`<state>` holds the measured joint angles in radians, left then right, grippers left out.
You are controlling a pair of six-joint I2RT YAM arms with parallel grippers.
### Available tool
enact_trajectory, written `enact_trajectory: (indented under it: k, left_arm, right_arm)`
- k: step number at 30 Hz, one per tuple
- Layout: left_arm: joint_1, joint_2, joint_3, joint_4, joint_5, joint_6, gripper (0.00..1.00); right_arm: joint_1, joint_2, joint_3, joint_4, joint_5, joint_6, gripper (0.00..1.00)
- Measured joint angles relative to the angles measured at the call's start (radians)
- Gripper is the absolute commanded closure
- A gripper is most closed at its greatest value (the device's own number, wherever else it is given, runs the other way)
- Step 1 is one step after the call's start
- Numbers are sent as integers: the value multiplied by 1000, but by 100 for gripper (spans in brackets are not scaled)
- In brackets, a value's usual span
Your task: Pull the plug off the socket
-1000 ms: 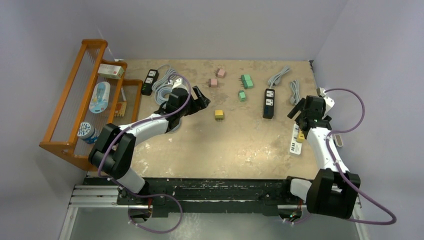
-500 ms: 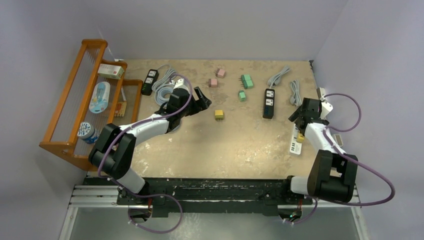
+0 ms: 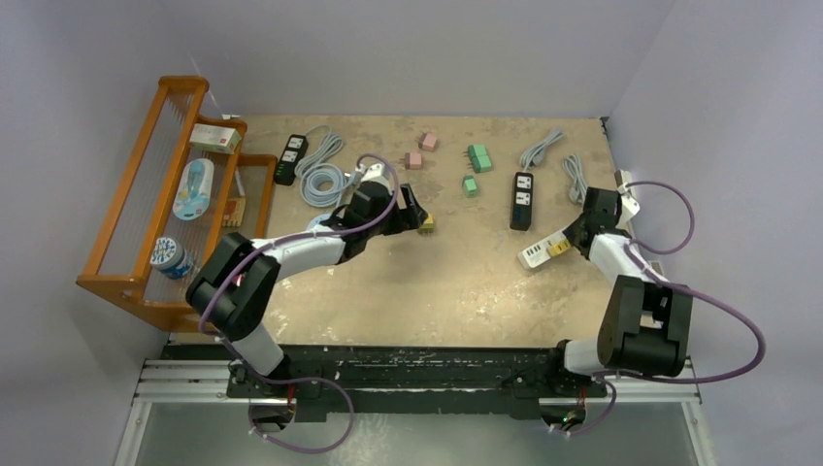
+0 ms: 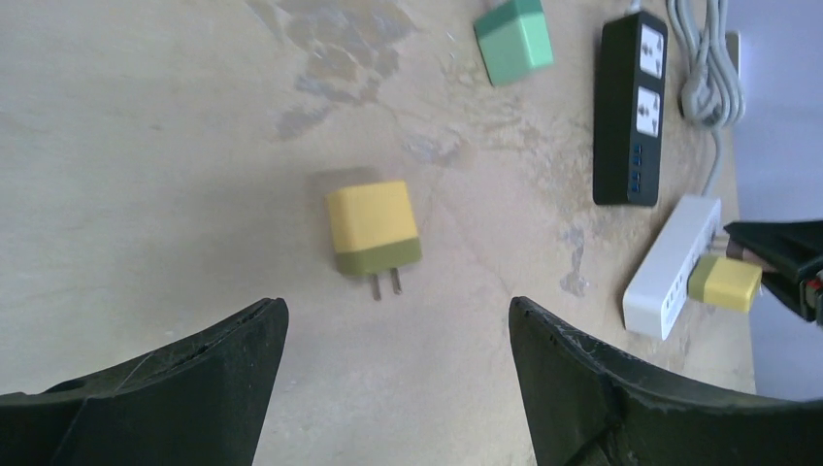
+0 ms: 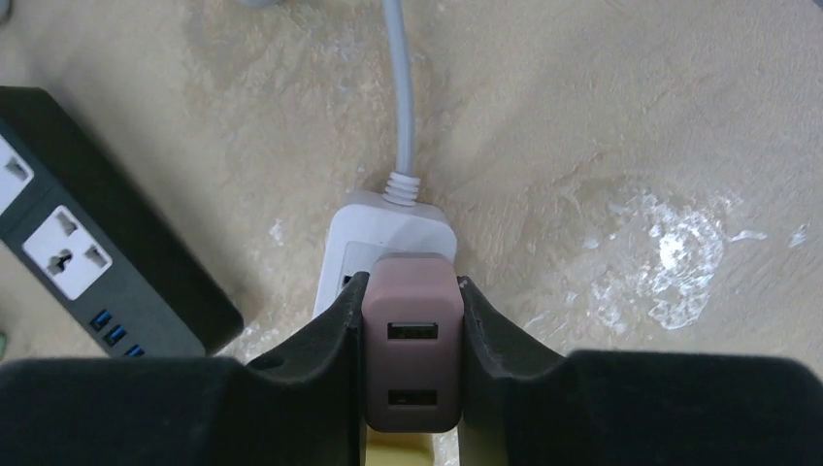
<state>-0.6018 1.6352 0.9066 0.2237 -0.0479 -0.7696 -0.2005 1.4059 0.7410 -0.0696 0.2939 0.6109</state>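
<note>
A white power strip socket [image 3: 534, 256] lies angled at the right of the table, with a yellow plug [image 3: 558, 248] in it. My right gripper [image 3: 579, 236] is shut on a mauve plug beside the yellow one. In the right wrist view the plug [image 5: 410, 340] shows a mauve face with two USB ports, squeezed between both fingers [image 5: 330, 340], and the socket [image 5: 393, 218] and its cable [image 5: 398, 97] lie beyond. The left wrist view shows the yellow plug [image 4: 724, 283] in the socket [image 4: 670, 262]. My left gripper [image 4: 398, 316] hangs open, with nothing in it, just short of a loose yellow-and-olive plug [image 4: 372, 225].
A black power strip [image 3: 522, 199] lies beside the socket, also seen as the black strip [image 5: 87, 252]. Green plugs [image 3: 477, 157] and pink plugs [image 3: 420, 150] sit at the back. Coiled cables [image 3: 325, 175] and a wooden rack [image 3: 136, 194] are at the left.
The right gripper came down and shut on the plug, and the white socket swung left to an angle. The left arm moved right, towards the loose yellow plug.
</note>
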Motion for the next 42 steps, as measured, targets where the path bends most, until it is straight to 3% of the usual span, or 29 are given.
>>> enact_trajectory:
  k: [12,22,28,32,33,38,42]
  left_arm:
    - [-219,248,222,36,43,34,16]
    - [-266,411,450,66,122,32,15]
    - [-298,436,472,65,116,33,15]
    - [-292,366,375,59,40,40,15]
    - [-277,328,330,56,23,37,15]
    - [-77,41,47,74,-74,-6,15]
    - [21,-188,-84,37,-249,-11,13]
  right_arm:
    - [1,-289,30,-51,-51,10,100]
    - [1,-312,31,-35,-129,-25,100]
    - [3,-322,-2,27,-273,-92,100]
    - [73,-216,38,90,-341,-142,100]
    - [141,-177,51,109,-344,-149,100]
    - [285,14,86,247,-406,-140,100]
    - [366,272,303,286,-439,-128,100]
